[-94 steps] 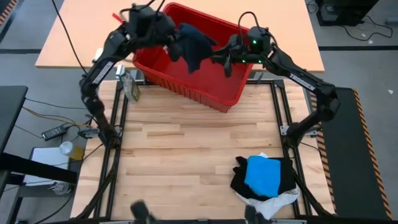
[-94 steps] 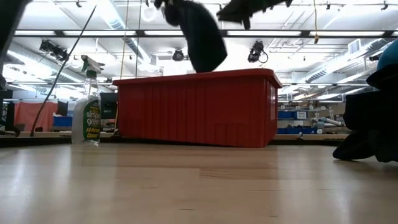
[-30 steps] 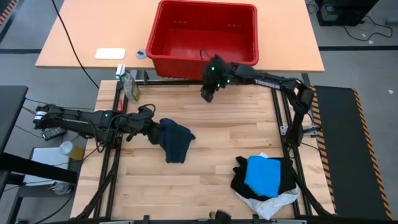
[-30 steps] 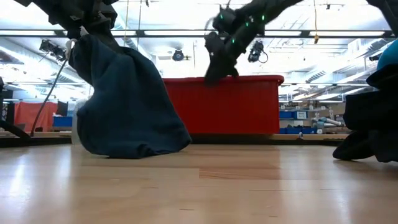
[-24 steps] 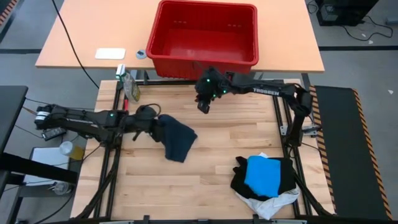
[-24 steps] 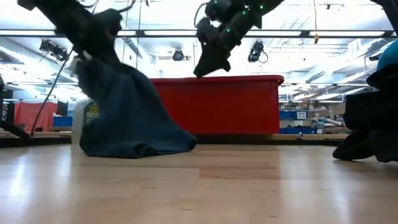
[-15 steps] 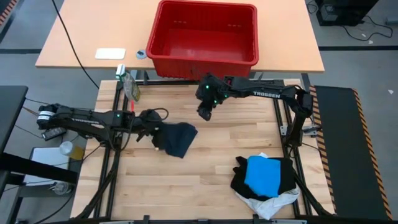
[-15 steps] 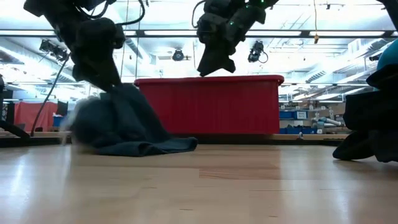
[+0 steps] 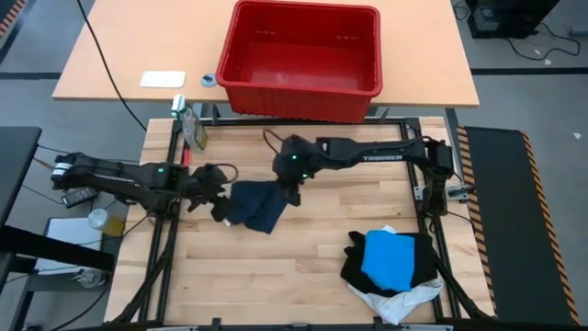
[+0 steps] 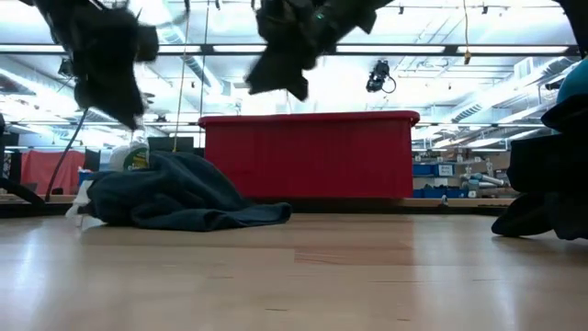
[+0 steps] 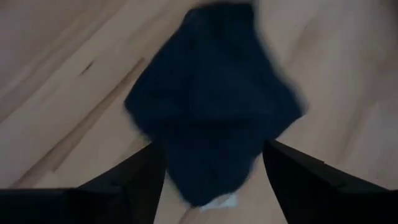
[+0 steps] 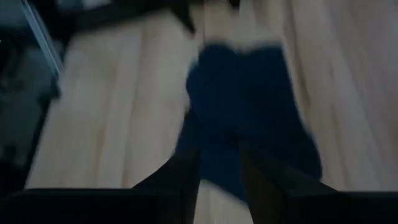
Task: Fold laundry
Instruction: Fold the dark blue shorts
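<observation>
Left wrist: fingers (image 11: 130,180) wide, garment (image 11: 214,93) loose.

One dark navy garment (image 9: 254,204) lies crumpled on the wooden table (image 9: 303,267). One pile holds three more cloths: one bright blue piece (image 9: 390,257) on top, one black garment (image 9: 351,267) under it, one white one (image 9: 409,299) at the bottom. That makes four garments. One red basket (image 9: 303,51), one spray bottle (image 9: 192,129), one white pad (image 9: 162,79), two robot arms
</observation>
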